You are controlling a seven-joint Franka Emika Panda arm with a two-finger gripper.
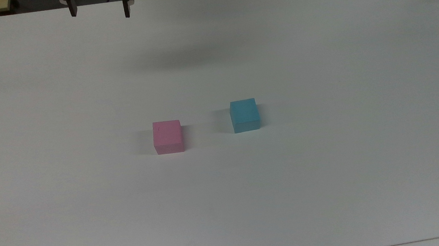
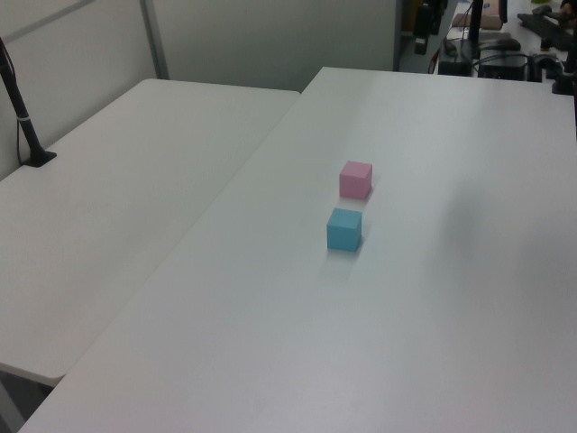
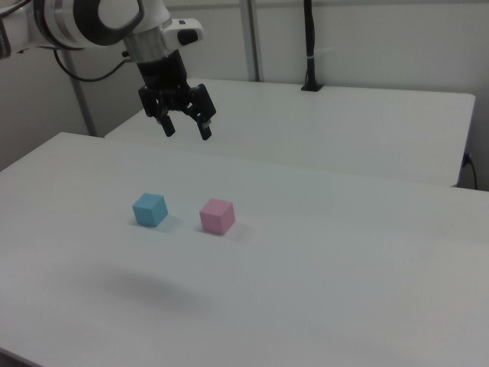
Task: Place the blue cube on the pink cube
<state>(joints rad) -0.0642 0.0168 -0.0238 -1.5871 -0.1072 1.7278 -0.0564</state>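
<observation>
Claw: spread wide and gripping nothing, hanging high above the desk, upper left of the right view.
Blue cube: flat on the desk, left of centre in the right view.
Pink cube: near the blue cube's right in the right view, not touching it.

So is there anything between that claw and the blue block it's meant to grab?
Nothing visible. The open gripper hangs above the white table, and the blue cube sits uncovered beside the pink cube, apart.
</observation>
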